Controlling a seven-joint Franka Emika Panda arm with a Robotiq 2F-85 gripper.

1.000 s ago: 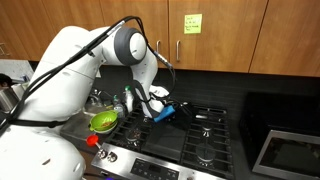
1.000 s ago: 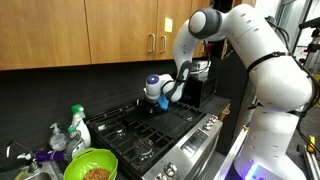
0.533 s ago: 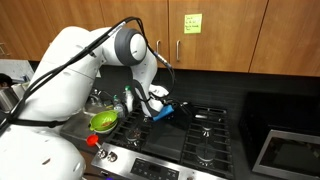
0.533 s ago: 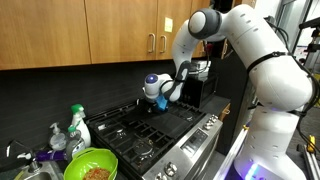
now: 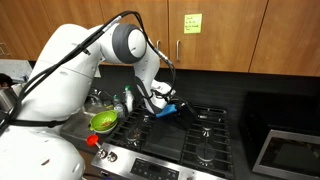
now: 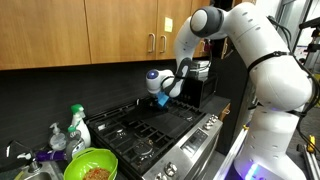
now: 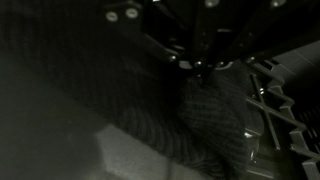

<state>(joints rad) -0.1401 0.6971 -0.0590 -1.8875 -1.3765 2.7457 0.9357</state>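
Observation:
My gripper (image 5: 163, 104) hangs over the back left part of the gas stove (image 5: 195, 140), shut on a dark cloth (image 5: 173, 108) that dangles just above the grates. In an exterior view the gripper (image 6: 159, 93) is above the stove's far burners (image 6: 150, 125), with the dark cloth (image 6: 163, 101) drooping from its fingers. The wrist view is dark. It shows a ribbed, knitted cloth (image 7: 215, 115) hanging right under the gripper (image 7: 200, 66), with stove grates (image 7: 280, 100) to the right. The fingertips are hidden by the cloth.
A green bowl (image 5: 103, 121) with food in it (image 6: 90, 168) sits beside the stove's front corner. A green soap bottle (image 6: 76, 124) and a spray bottle (image 6: 57, 137) stand next to it. Wooden cabinets (image 6: 90, 30) run above. A dark appliance (image 6: 197, 82) stands at the far end.
The gripper has closed fully on the dark cloth and risen a little off the grates, carrying the cloth up with it.

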